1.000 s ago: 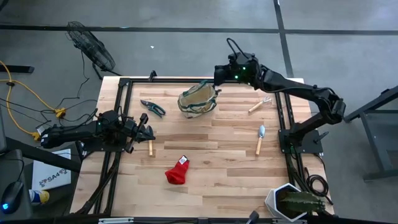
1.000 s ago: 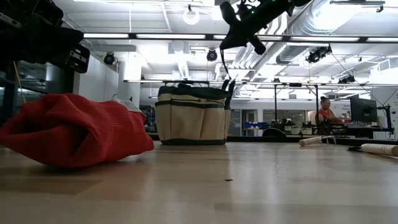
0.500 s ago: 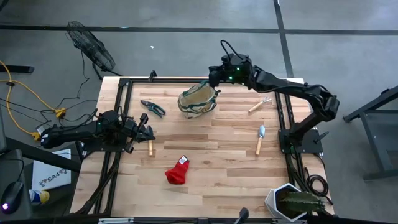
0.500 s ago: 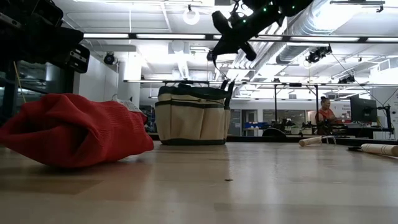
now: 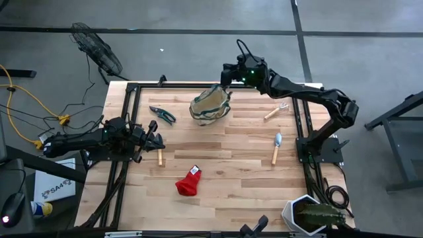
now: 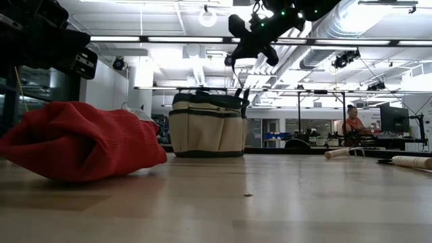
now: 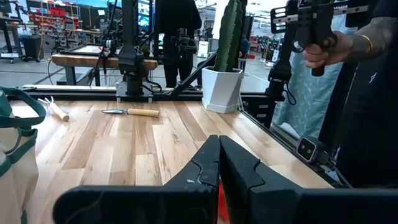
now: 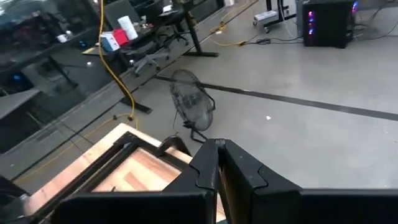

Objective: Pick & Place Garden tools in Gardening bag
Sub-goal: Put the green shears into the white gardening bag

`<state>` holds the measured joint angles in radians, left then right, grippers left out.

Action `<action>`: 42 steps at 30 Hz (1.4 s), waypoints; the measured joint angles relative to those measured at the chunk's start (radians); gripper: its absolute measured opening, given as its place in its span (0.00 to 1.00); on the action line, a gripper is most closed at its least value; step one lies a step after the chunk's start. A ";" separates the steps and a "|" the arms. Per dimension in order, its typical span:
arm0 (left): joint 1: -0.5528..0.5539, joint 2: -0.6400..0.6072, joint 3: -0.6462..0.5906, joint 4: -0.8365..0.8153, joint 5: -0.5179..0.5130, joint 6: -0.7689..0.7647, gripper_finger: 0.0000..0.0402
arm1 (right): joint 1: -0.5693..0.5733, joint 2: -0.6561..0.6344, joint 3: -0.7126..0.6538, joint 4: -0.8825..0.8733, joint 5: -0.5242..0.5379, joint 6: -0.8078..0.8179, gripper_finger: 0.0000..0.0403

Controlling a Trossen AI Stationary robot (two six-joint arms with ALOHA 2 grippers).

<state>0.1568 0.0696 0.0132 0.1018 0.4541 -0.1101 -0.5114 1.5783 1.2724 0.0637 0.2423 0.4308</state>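
The tan gardening bag [image 5: 210, 106] with green trim stands upright on its base at the table's far middle, and also shows in the low view [image 6: 206, 127]. A dark handle strap [image 6: 246, 96] sticks up from the bag's top. My right gripper [image 5: 227, 73] is shut on the strap above the bag's far right rim. My left gripper [image 5: 158, 141] is shut and empty at the table's left, just beyond a wooden-handled tool [image 5: 160, 157] that lies flat. Pruning shears [image 5: 162, 114], a fork [image 5: 275, 111], a trowel [image 5: 276, 147] and the red fabric [image 5: 188, 182] also lie flat on the table.
A spiky green plant in a white hexagonal pot [image 5: 310, 215] stands at the near right corner. A black frame [image 5: 132, 86] edges the table. A person [image 7: 367, 93] stands beyond the table's near right side, holding a black handset. Bare wood lies at the table's middle.
My right gripper has gone a little toward the table's left edge and then toward its far edge, staying above the bag. It has stayed shut.
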 joint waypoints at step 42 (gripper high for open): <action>0.000 0.000 0.000 0.000 -0.003 0.000 0.00 | -0.001 -0.002 0.000 -0.007 -0.040 0.039 0.11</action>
<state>0.1570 0.0696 0.0132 0.1020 0.4515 -0.1101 -0.5125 1.5764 1.2724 0.0570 0.2020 0.4702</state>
